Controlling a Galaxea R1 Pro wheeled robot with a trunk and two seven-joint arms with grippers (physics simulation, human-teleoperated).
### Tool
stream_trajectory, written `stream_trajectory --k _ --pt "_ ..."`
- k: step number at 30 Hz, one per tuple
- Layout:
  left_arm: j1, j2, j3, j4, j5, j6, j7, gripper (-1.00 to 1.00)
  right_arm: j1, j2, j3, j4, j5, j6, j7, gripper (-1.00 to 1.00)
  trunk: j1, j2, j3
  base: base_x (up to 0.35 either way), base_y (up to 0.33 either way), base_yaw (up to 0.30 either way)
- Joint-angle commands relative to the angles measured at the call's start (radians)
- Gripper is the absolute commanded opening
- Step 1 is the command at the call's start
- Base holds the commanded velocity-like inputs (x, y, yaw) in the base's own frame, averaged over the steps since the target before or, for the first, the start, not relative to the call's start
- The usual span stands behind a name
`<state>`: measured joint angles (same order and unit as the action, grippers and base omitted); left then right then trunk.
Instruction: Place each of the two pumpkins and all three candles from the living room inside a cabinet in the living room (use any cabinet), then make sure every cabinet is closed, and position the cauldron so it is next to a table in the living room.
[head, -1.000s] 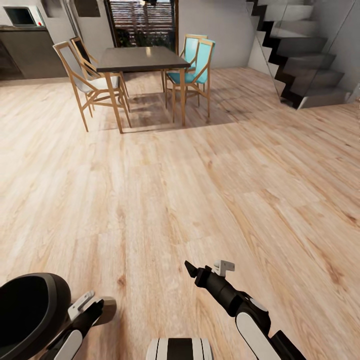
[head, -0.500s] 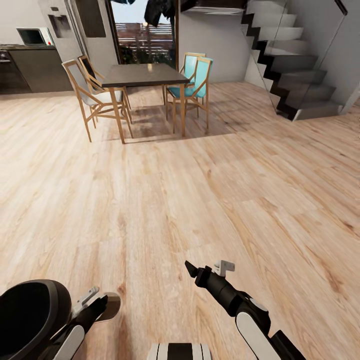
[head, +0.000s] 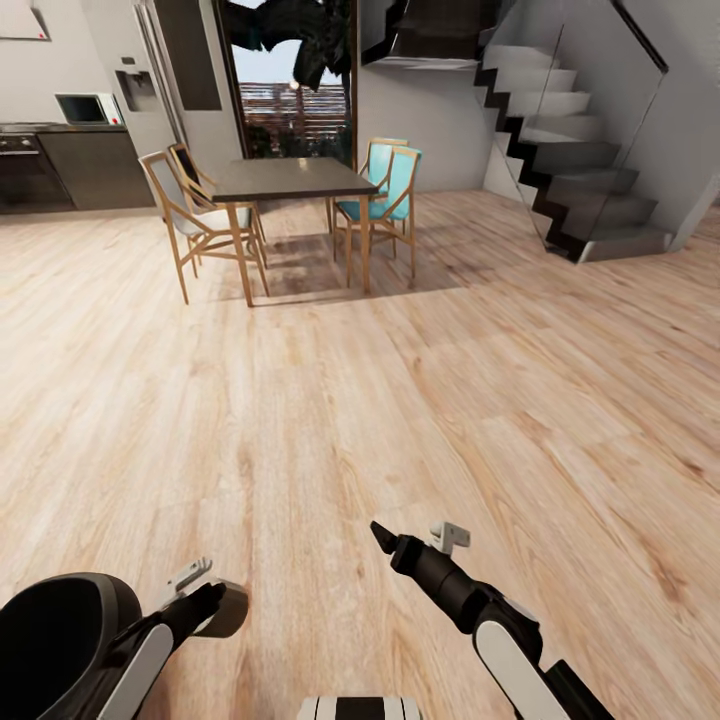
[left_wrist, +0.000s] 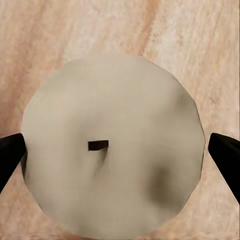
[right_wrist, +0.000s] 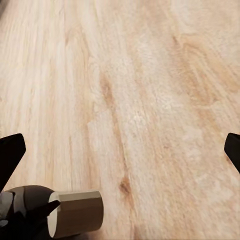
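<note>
Candle between left fingers

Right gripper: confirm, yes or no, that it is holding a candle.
No. The right gripper hangs empty over the floor; the candle sits between the jaws of the left gripper.

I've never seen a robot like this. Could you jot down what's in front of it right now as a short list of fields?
setting: open room with a wooden floor
left gripper: shut on a candle, pale top facing the wrist camera
right gripper: open, holding nothing, above the floor
ahead: dark dining table with wooden chairs, two with teal seats
right of it: staircase
far left: kitchen units
</note>
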<state>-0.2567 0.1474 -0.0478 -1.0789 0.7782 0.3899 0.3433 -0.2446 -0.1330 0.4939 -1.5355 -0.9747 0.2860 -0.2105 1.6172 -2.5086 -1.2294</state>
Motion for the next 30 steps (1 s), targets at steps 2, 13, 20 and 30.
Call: stream_trajectory --k 2,13,20,30 --pt "0.0 0.001 -0.004 -0.008 0.004 0.016 0.012 -1.0 -0.001 0.0 0.002 -0.001 -0.01 0.001 -0.009 1.0 -0.001 0.0 0.007 0.0 0.0 0.0" --pt "0.012 0.004 -0.029 -0.113 0.003 0.124 0.014 -1.0 -0.001 -0.007 -0.004 -0.001 -0.011 0.001 -0.013 1.0 -0.006 0.003 0.05 0.0 0.0 0.0" --pt "0.013 0.005 -0.03 -0.169 0.002 0.211 0.014 -1.0 -0.001 -0.005 -0.022 0.003 -0.007 -0.003 -0.062 1.0 -0.009 0.004 0.077 0.0 0.0 0.0" --pt "0.013 0.007 -0.031 -0.206 0.002 0.247 0.014 -1.0 -0.001 -0.001 -0.021 0.091 -0.008 -0.017 -0.278 1.0 -0.014 0.007 0.115 0.0 0.0 0.0"
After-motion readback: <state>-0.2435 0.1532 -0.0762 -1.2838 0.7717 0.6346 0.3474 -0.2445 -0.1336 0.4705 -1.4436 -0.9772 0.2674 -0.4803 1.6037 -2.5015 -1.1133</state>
